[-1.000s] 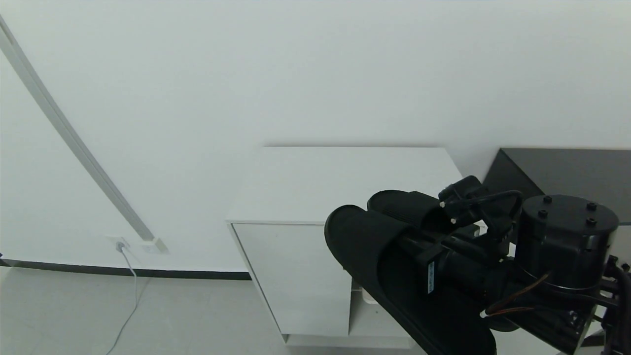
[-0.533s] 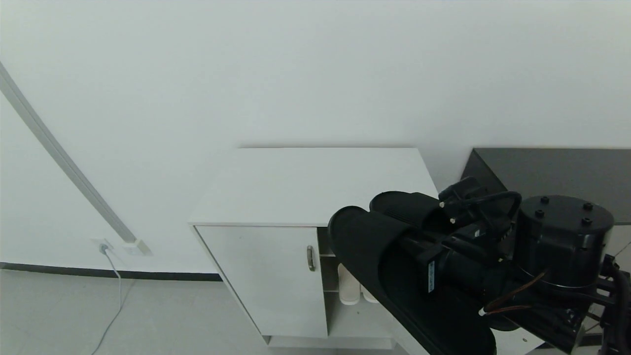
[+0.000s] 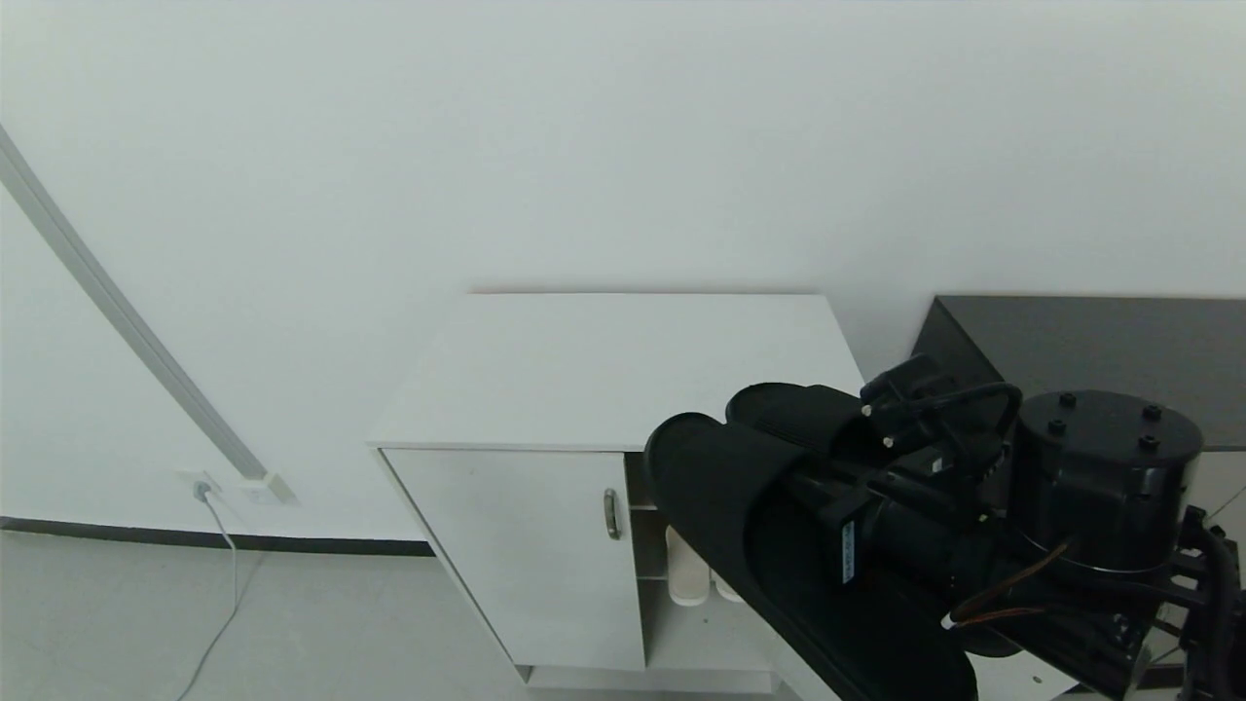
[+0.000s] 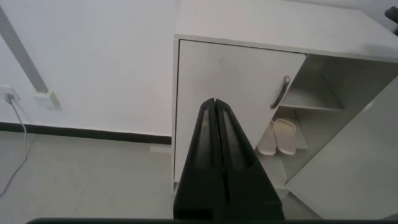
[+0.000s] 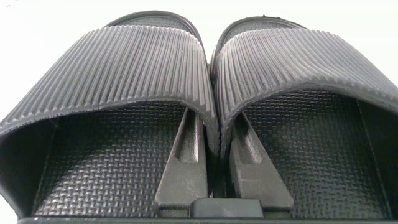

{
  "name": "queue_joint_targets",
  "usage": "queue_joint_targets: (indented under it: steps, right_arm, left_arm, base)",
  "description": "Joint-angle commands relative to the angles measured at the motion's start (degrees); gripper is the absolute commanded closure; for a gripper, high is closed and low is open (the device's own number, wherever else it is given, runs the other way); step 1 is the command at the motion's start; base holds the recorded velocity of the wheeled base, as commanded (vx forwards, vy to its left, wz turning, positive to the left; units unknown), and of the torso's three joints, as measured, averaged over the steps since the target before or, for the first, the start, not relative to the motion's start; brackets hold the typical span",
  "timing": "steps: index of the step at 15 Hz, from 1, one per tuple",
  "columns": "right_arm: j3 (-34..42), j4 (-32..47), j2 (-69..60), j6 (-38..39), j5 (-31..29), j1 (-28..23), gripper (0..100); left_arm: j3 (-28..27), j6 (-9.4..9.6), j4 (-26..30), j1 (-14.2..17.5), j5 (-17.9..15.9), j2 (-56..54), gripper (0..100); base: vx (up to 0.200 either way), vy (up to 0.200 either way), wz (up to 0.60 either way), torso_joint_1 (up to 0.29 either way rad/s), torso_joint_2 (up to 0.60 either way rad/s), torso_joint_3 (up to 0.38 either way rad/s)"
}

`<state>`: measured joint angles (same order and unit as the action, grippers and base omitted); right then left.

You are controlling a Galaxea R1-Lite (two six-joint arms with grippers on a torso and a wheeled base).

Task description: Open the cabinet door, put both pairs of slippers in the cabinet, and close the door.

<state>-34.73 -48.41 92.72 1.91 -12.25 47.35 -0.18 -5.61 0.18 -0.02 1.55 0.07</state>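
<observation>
A pair of black slippers [image 3: 725, 487] hangs in front of the white cabinet [image 3: 623, 360], right of its middle and level with its top edge. My right gripper [image 5: 216, 121] is shut on them, one finger inside each slipper [image 5: 124, 68] pinching the adjoining straps together. The cabinet's left door [image 3: 526, 545] is closed, with a metal handle [image 3: 610, 513]. Its right door [image 4: 354, 168] is swung open. A pair of white slippers [image 3: 687, 576] lies on the lower shelf [image 4: 283, 137]. My left gripper [image 4: 214, 102] is shut on nothing, facing the closed left door [image 4: 230, 99] from a distance.
A dark tabletop [image 3: 1090, 341] adjoins the cabinet's right side. On the wall to the left are a slanted conduit [image 3: 117, 302] and a socket with a cable [image 3: 206, 490] trailing to the floor. Bare floor [image 3: 243, 633] lies left of the cabinet.
The whole head view has shifted: the cabinet now sits farther left in it, and its open right side and the white slippers have come into sight. The right gripper still holds the black slippers.
</observation>
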Motion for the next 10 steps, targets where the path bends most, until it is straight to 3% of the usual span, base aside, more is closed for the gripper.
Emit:
queue_joint_targets:
  steps: [1, 10]
  right_arm:
    - [0.01, -0.02, 0.18, -0.07, -0.23, 0.11, 100]
    - [0.81, -0.02, 0.18, -0.07, -0.05, 0.11, 100]
  left_arm:
    - [0.01, -0.02, -0.01, -0.06, 0.03, 0.01, 100]
    - [0.01, -0.02, -0.01, -0.06, 0.03, 0.01, 100]
  base:
    - [0.000, 0.000, 0.00, 0.000, 0.00, 0.000]
    - [0.000, 0.000, 0.00, 0.000, 0.00, 0.000]
